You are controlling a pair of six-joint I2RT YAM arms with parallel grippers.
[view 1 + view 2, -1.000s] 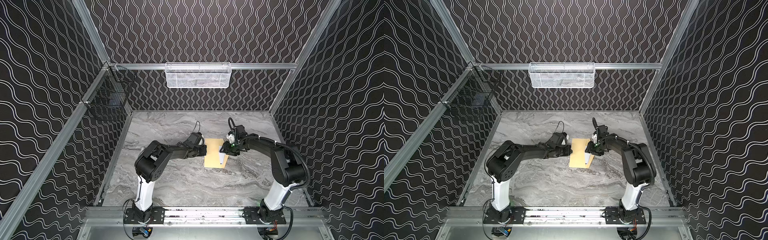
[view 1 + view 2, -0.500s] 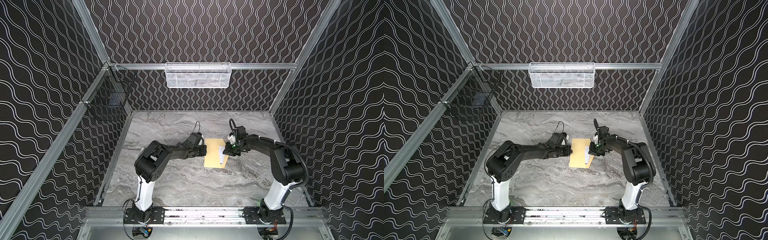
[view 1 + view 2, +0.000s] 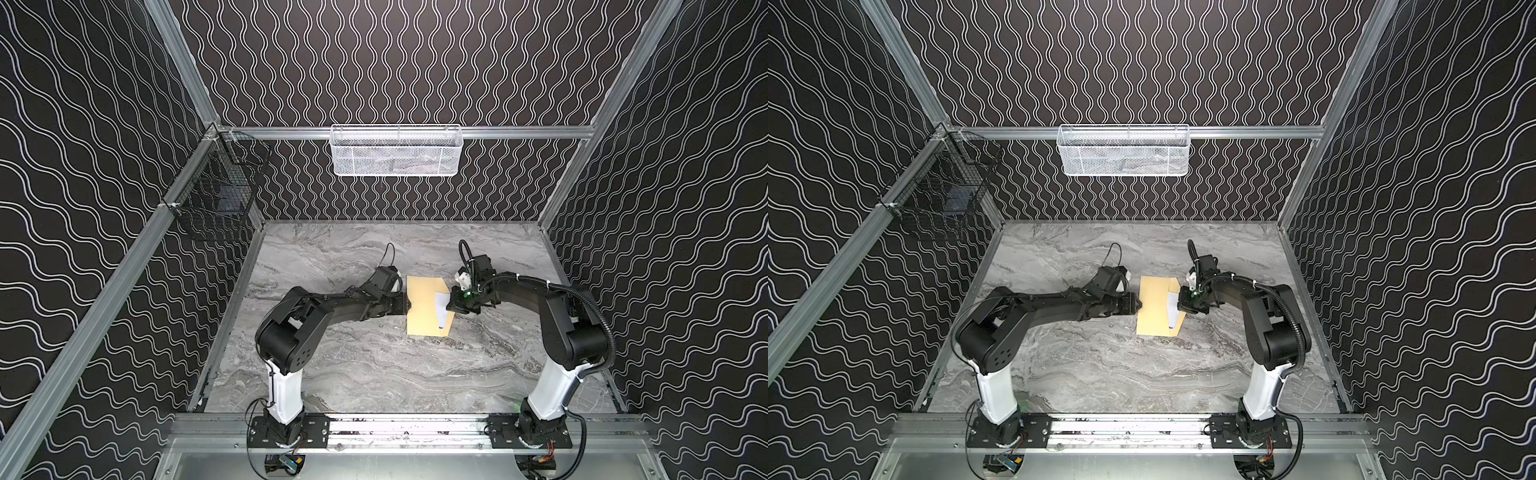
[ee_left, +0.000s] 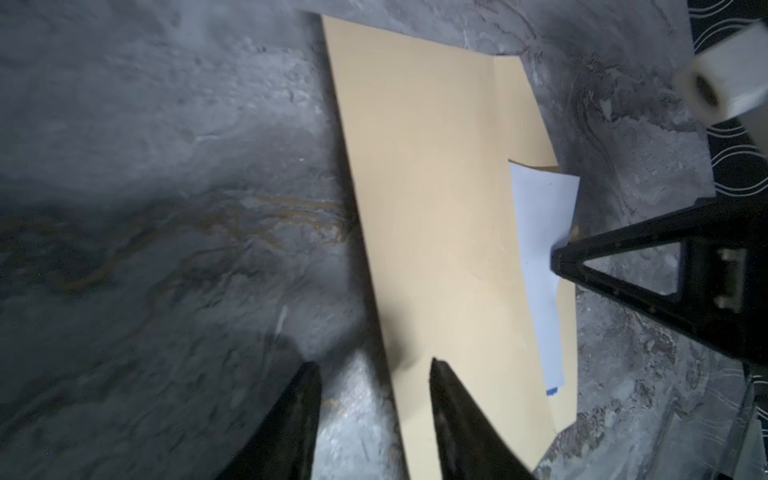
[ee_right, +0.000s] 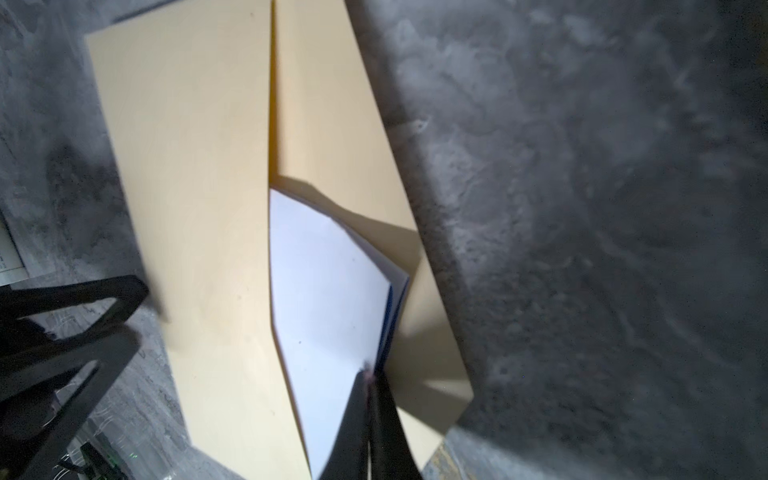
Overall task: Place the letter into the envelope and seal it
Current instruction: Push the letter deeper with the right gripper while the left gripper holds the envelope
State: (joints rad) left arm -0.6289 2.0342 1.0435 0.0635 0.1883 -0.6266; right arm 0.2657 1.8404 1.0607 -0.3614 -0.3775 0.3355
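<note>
Item: letter [image 3: 441,312] [image 5: 328,311], a smooth white paper sheet with a thin blue edge. Most of it is tucked inside the envelope [image 3: 423,307] [image 4: 436,208]. The exposed part is a narrow wedge running 12 to 6 o'clock in both top views, widest toward 12 and tapering toward 6. It projects from the envelope's 3 o'clock side. Envelope: flat matte tan paper, a long rectangle with its long axis 12 to 6 o'clock. Its flap [image 5: 332,104] is open toward 3 o'clock, and it lies near the centre of the tabletop [image 3: 374,374], a grey marble-veined surface. Right gripper [image 3: 449,306] [image 5: 368,376]: black tapered fingers pinched together on the letter's free edge, at the envelope's 3 o'clock side. Left gripper [image 3: 407,305] [image 4: 372,370]: fingers spread and gripping nothing, at the envelope's 9 o'clock edge, one tip over the tan paper and one over the marble. Surroundings: white mesh basket [image 3: 395,151] on the rail at 12 o'clock; black wire basket [image 3: 216,195] at 10 o'clock.
</note>
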